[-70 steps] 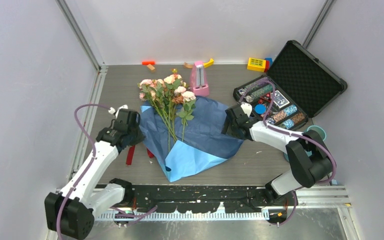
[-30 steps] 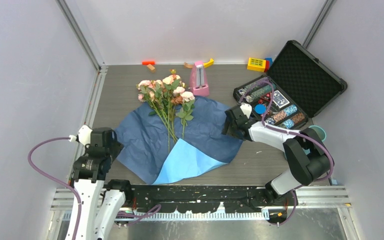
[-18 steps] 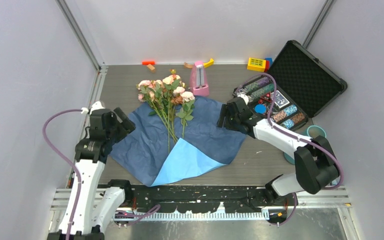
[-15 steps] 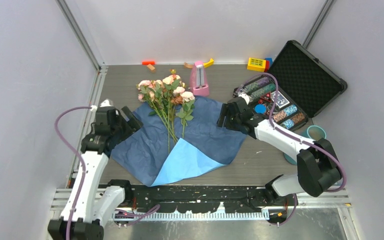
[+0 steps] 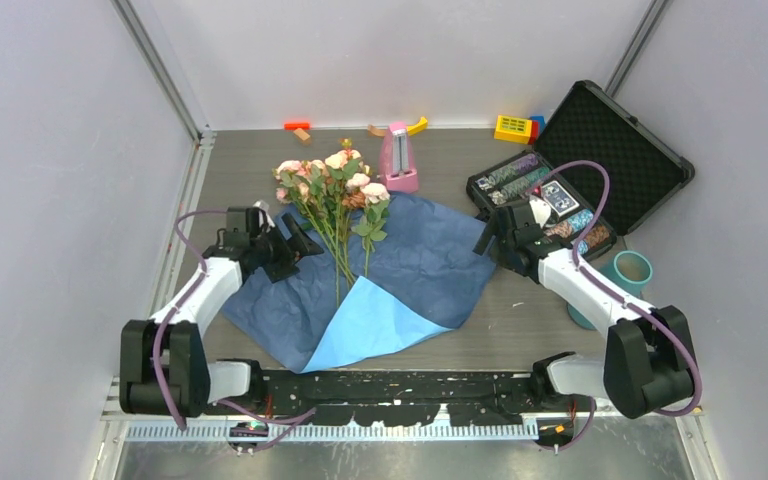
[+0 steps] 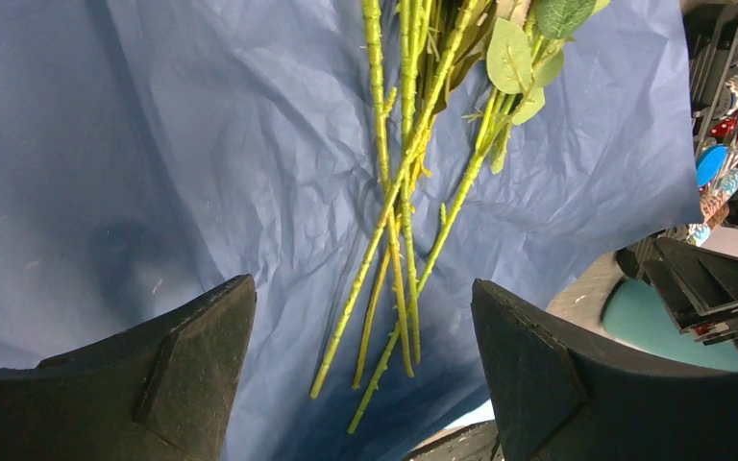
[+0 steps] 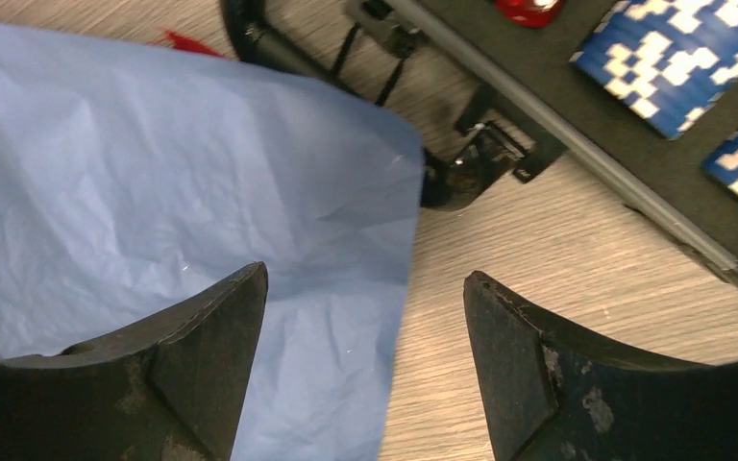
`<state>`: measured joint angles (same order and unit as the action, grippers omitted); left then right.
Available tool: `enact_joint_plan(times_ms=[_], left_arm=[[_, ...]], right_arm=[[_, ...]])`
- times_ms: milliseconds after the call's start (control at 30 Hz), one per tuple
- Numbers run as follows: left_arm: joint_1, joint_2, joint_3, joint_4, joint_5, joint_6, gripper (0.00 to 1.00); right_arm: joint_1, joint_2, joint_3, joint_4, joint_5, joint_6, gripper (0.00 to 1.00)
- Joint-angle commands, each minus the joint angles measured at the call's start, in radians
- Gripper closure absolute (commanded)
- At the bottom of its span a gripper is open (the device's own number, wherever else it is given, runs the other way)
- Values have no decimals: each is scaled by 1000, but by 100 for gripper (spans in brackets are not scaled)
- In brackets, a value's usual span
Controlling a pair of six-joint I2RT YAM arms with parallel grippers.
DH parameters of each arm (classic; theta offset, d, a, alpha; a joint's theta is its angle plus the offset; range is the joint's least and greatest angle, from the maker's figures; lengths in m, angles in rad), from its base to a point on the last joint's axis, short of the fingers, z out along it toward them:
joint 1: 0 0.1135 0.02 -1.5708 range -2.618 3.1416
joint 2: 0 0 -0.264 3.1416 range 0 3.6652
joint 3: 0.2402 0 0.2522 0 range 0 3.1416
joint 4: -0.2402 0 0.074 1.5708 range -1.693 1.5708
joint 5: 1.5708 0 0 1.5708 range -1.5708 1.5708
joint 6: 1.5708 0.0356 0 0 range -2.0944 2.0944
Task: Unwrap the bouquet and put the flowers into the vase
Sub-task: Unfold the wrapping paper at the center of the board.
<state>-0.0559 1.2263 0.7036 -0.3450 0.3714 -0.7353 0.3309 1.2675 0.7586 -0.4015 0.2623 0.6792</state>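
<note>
Flowers [image 5: 332,200] are lying loose on the opened paper [image 5: 415,265] in the middle of the surface [image 5: 240,170], blooms pointing away. Left tool [image 6: 363,293] is gaping wide over the stems [image 6: 394,221], gripping nothing. The right tool [image 7: 365,279] is hanging just as wide and empty over the paper's corner. The danger is thin, splayed stems slipping apart in a pinch, or paper dragging along. The left wrist view is showing that splay. The top view is showing the vase [image 5: 628,272], sitting well apart at the right edge.

Pink metronome [image 5: 398,158] at the back, open black chip case [image 5: 615,150] at right, yellow block [image 5: 513,128] beside its lid.
</note>
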Motion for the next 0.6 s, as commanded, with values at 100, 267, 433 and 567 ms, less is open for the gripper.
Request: enact_joint_plan(times_ms=[100,267,433,567], left_arm=[[6,84,-25,136,18,9,15],[6,94,-65,150,-45,19,13],[6,107,-94,169,-86,12,13],[8,118,-106,177,-129,10,12]], right_arm=[[-72,30,-18,54,11,-21,20],[-76,93,-33,146,-31,-24,26],[-79,179,-7,204,-53,-41,48],[-81,239,33,235,-55,-58,72]])
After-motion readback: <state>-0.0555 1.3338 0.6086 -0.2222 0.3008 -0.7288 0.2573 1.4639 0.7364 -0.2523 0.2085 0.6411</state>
